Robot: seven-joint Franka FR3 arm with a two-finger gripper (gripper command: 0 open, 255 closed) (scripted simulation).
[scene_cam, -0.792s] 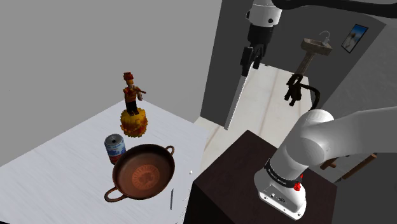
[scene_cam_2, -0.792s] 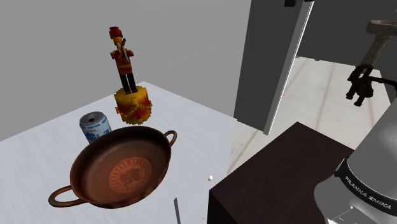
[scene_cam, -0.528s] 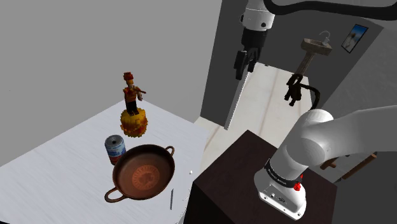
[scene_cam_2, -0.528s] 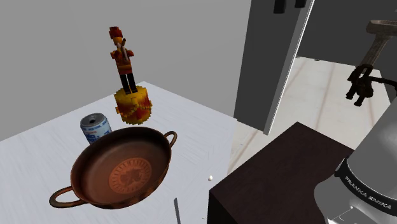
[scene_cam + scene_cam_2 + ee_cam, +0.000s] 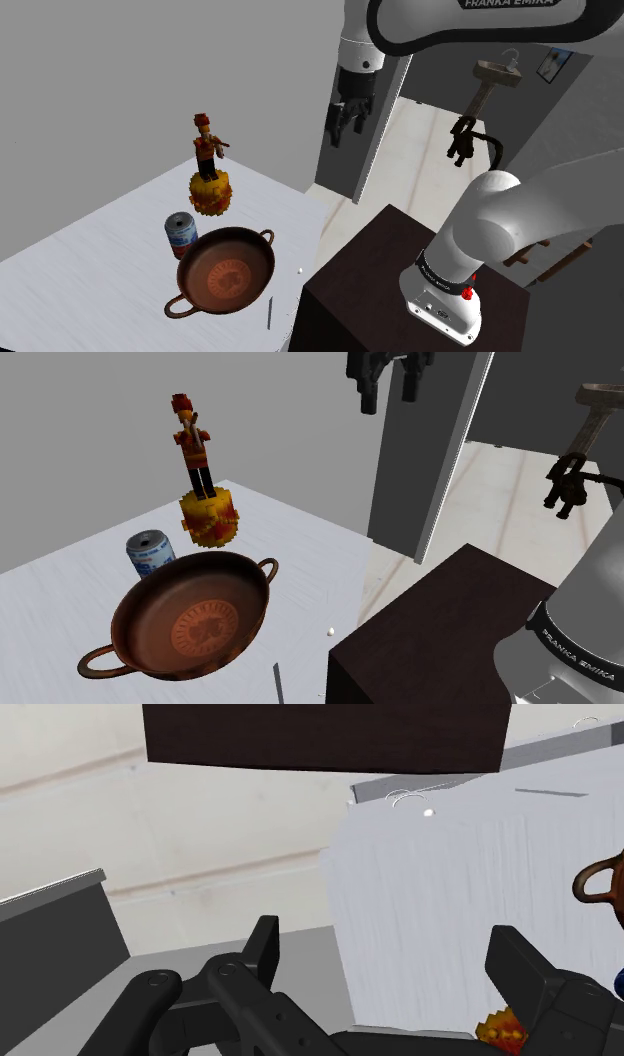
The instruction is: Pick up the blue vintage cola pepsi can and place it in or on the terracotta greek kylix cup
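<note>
Claw (image 5: 345,120) spread wide and empty, high up beside the grey door frame, well apart from everything on the desk (image 5: 90,255). Blue-and-white can (image 5: 181,234) upright on the desk (silver top showing), just beside the brown two-handled cup (image 5: 225,272), between it and the figurine (image 5: 208,170).

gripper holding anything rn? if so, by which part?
Nothing held. The gripper is open, fingers apart with nothing between them, up in the air. The can stands on the table beside the cup.
</note>
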